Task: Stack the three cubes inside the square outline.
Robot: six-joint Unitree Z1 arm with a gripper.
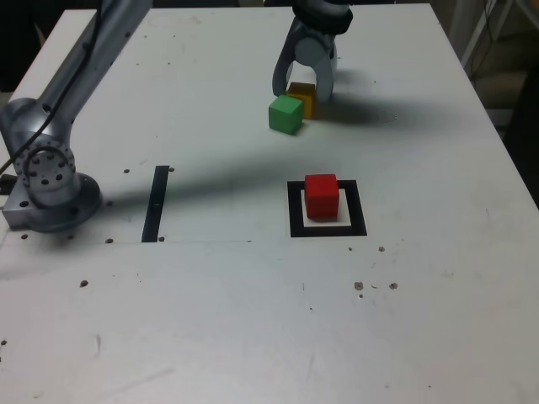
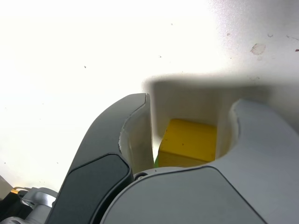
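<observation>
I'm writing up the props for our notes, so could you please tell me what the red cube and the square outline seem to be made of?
The red cube looks like painted wood or plastic, matte, with evenly coloured faces. The square outline seems to be flat black tape or print: it shows no visible thickness.

No readable text or markings anywhere.
</observation>
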